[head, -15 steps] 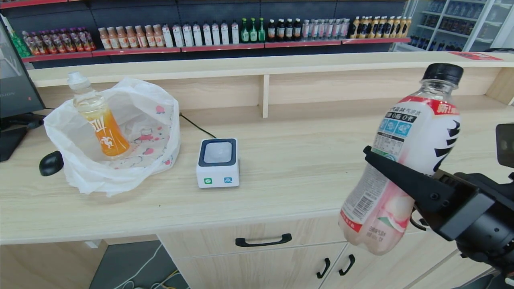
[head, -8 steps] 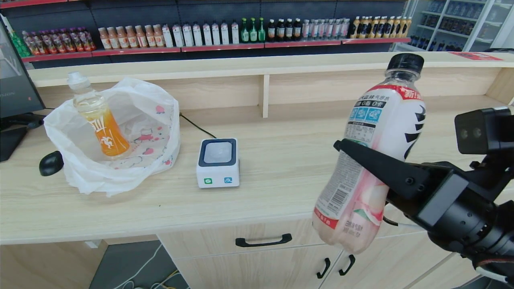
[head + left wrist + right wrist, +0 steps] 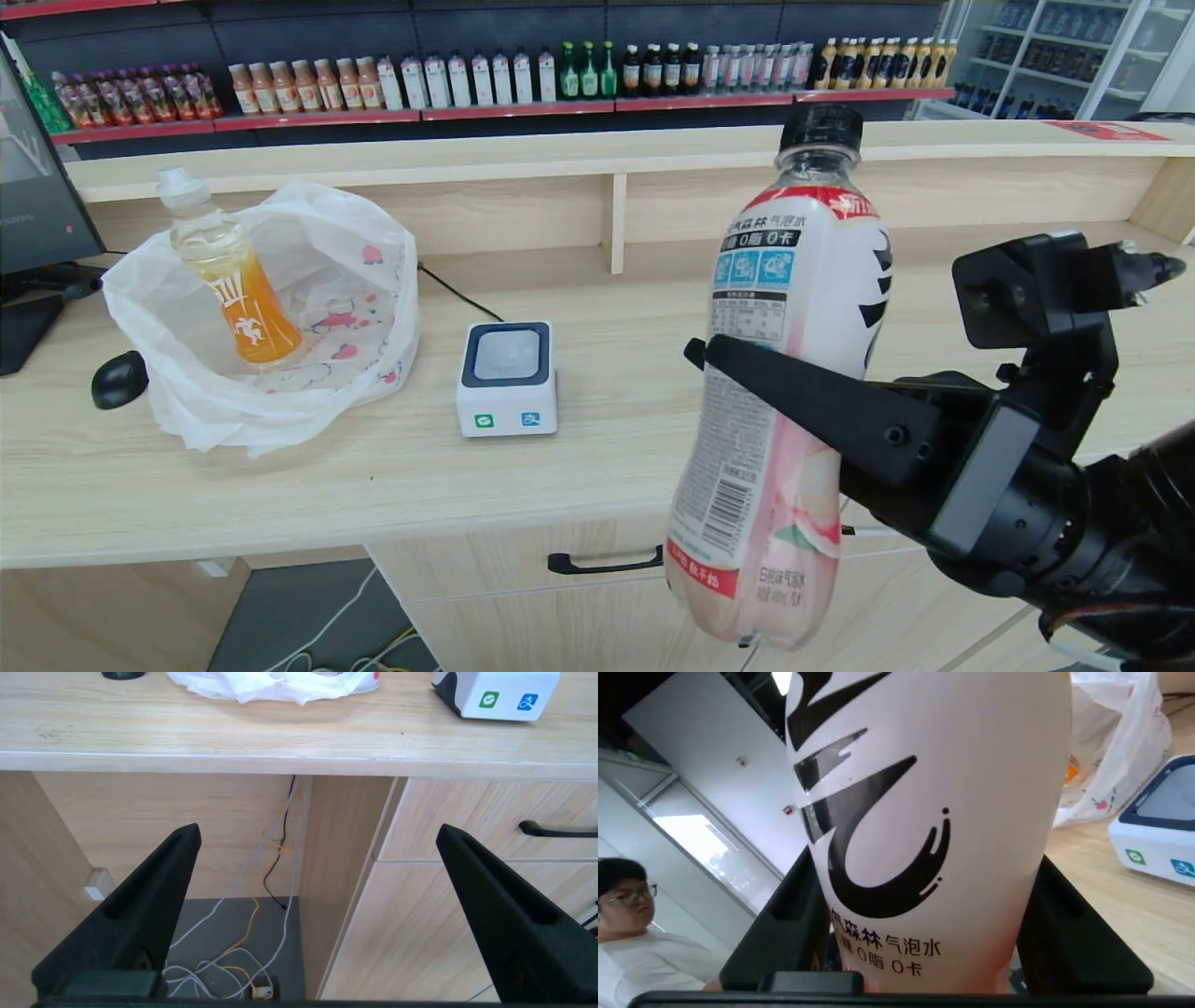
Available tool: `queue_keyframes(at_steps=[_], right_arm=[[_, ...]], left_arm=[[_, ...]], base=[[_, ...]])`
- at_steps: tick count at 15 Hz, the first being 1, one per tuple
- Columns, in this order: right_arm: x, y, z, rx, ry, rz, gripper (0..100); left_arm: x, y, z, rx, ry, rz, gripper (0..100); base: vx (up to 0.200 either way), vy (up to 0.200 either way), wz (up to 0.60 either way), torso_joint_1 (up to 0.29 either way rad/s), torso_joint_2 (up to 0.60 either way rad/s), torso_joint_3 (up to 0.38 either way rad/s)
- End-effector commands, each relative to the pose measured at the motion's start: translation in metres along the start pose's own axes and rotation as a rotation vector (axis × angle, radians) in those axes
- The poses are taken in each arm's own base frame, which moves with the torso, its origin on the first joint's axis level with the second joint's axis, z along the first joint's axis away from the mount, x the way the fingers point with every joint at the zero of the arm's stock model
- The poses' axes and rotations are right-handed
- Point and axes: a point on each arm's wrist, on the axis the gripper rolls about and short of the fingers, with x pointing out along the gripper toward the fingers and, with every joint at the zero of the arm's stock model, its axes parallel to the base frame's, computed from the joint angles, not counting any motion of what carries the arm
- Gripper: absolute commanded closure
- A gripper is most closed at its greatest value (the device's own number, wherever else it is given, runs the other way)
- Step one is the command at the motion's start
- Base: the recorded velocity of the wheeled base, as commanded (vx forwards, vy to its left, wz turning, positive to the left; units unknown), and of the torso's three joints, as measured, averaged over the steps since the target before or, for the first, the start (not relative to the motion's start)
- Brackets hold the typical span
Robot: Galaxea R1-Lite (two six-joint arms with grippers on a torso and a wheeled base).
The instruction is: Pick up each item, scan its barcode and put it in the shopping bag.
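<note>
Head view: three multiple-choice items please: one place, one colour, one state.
1. Where is the small white box scanner with dark top? A) on the light wooden counter beside the white plastic shopping bag B) inside that bag C) in a gripper
2. Cap colour of the pink-and-white plastic bottle? A) white B) red C) black
3. The right gripper is: A) open B) shut on that bottle C) shut on the scanner

A, it stands on the counter by the bag; C, the cap is black; B, its fingers clamp the bottle.
</note>
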Motion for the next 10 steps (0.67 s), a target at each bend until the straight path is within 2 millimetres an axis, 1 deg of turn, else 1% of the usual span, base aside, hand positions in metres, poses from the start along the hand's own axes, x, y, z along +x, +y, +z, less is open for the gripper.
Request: queue_keyframes(at_steps=[1, 4, 6, 7, 10], right_arm=[[0.016, -0.010, -0.001, 0.028, -0.001, 0.007, 100], [0.014, -0.007, 0.001, 0.077, -0.008, 0.014, 100], [0.010, 0.004, 0.008, 0.155, -0.026, 0.041, 100], [0.011, 0.009, 0.010, 0.190, -0.031, 0.061, 100], [0.008, 0.014, 0.013, 0.252, -0.034, 0.074, 100]], left_arm=[[0.000, 0.000, 0.000, 0.000, 0.000, 0.000, 0], [0.000, 0.000, 0.000, 0.000, 0.000, 0.000, 0], [0.000, 0.000, 0.000, 0.000, 0.000, 0.000, 0], [0.000, 0.000, 0.000, 0.000, 0.000, 0.000, 0], [0.000, 0.000, 0.000, 0.000, 0.000, 0.000, 0]], base=[[0.000, 0.000, 0.00, 0.000, 0.00, 0.000], [0.000, 0.000, 0.00, 0.000, 0.00, 0.000], [0.000, 0.000, 0.00, 0.000, 0.00, 0.000], [0.000, 0.000, 0.00, 0.000, 0.00, 0.000], [0.000, 0.000, 0.00, 0.000, 0.00, 0.000]])
